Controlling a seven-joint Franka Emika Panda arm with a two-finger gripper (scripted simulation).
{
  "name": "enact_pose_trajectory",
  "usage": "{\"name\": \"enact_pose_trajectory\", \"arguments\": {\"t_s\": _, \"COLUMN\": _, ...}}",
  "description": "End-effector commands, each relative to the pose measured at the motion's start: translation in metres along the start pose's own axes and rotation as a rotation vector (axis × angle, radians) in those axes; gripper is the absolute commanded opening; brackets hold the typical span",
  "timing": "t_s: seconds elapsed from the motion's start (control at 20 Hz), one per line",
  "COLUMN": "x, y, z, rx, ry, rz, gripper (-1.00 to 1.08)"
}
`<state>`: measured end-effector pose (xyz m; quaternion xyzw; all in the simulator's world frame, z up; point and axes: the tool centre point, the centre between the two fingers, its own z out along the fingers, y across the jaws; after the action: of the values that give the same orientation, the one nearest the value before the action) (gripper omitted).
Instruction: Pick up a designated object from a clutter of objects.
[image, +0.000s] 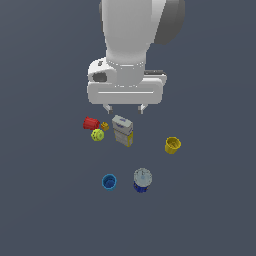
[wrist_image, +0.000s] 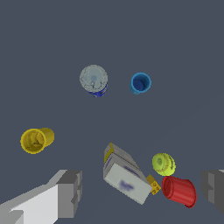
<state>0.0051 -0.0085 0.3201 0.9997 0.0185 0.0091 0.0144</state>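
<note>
Sim render: a Franka arm's gripper (image: 125, 108) is hanging above a scatter of small items, jaws spread wide w/ nothing between them. In the wrist view both fingers sit far apart at the frame's edges, so it is holding nothing.

The target, a bright-blue cup (image: 109, 181), is standing upright, mouth up, near the front of the exterior view, well apart from the gripper and just beside the dark-blue object w/ a grey round top (image: 142, 180). That neighbour is the likely trap: similar colour, close by.

Under the jaws is lying a different bunch: grey-and-yellow box (image: 122, 130), standing upright; red cup (image: 90, 123) on its side; yellow-green ball (image: 97, 135); tiny orange piece (image: 104, 126). The yellow cup (image: 172, 145) is sitting alone toward the exterior view's right.

Judging by this, the approach hasn't begun; the arm needs to shift over to the blue cup.

Box face is showing a dark smudge of print in the wrist view, too blurred to read. No other writing visible.
</note>
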Motion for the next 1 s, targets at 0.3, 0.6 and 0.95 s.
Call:
{"name": "enact_pose_trajectory", "arguments": {"t_s": 0.3, "x": 0.006, "y": -0.001, "z": 0.001, "rx": 0.000, "ry": 0.006, "rz": -0.010, "gripper": 1.00}}
{"name": "enact_pose_trajectory", "arguments": {"t_s": 0.6, "x": 0.022, "y": 0.004, "z": 0.017, "rx": 0.004, "ry": 0.004, "rz": -0.011, "gripper": 1.00}}
{"name": "enact_pose_trajectory", "arguments": {"t_s": 0.95, "x": 0.054, "y": 0.016, "z": 0.053, "rx": 0.013, "ry": -0.001, "rz": -0.011, "gripper": 1.00}}
